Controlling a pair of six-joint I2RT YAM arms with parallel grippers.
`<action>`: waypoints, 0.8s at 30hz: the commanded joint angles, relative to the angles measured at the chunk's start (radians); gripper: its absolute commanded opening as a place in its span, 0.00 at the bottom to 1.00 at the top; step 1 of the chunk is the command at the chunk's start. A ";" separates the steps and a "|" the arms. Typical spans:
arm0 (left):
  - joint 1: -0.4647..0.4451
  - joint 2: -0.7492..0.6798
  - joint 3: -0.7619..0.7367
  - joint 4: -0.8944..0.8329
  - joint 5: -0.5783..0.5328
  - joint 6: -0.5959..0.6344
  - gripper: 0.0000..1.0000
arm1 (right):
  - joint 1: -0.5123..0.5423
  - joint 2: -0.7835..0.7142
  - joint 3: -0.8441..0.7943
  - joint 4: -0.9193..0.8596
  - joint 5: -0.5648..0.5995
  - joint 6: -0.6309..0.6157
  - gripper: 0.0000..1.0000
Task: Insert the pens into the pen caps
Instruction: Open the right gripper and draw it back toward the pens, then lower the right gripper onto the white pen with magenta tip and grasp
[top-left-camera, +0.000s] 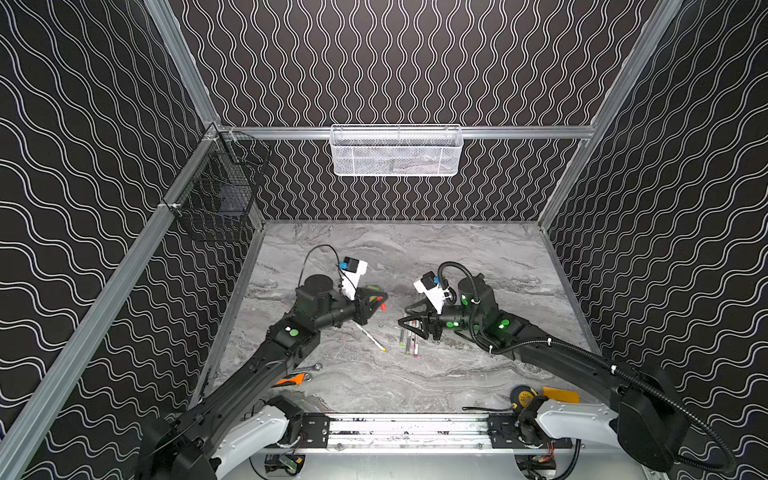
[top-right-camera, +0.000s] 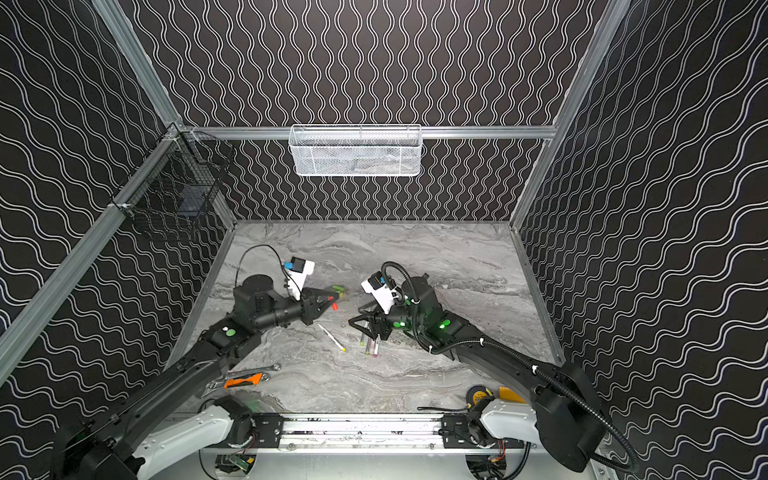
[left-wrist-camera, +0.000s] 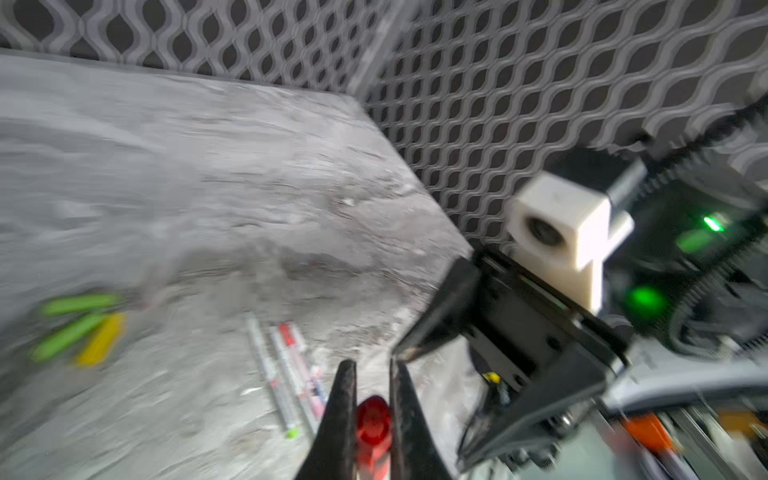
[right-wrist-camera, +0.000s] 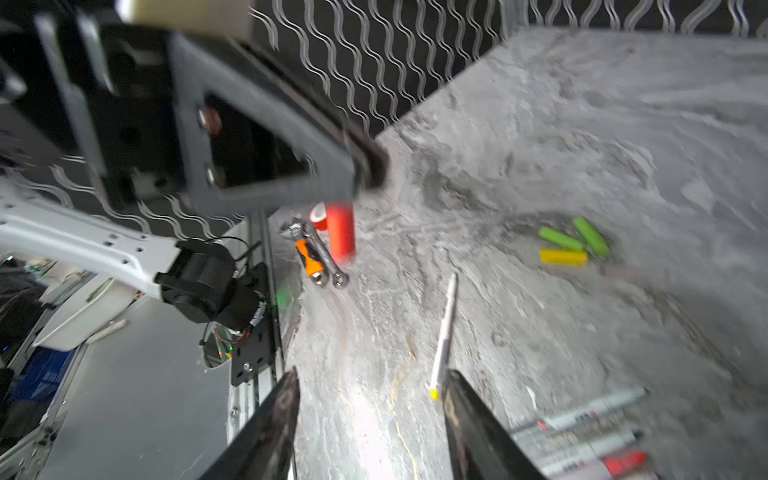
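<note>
four pens; two green caps; one yellow cap; one red cap

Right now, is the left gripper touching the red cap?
Touching. In the left wrist view the left gripper is shut on the red cap, both jaws pressed against it.
</note>
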 joint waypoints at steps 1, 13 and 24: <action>0.071 -0.018 0.043 -0.236 -0.101 0.077 0.00 | -0.001 0.038 0.008 -0.136 0.172 0.071 0.57; 0.129 -0.099 0.135 -0.465 -0.136 0.205 0.00 | 0.076 0.393 0.210 -0.508 0.542 0.269 0.50; 0.137 -0.112 0.113 -0.450 -0.123 0.203 0.00 | 0.101 0.478 0.249 -0.572 0.630 0.299 0.42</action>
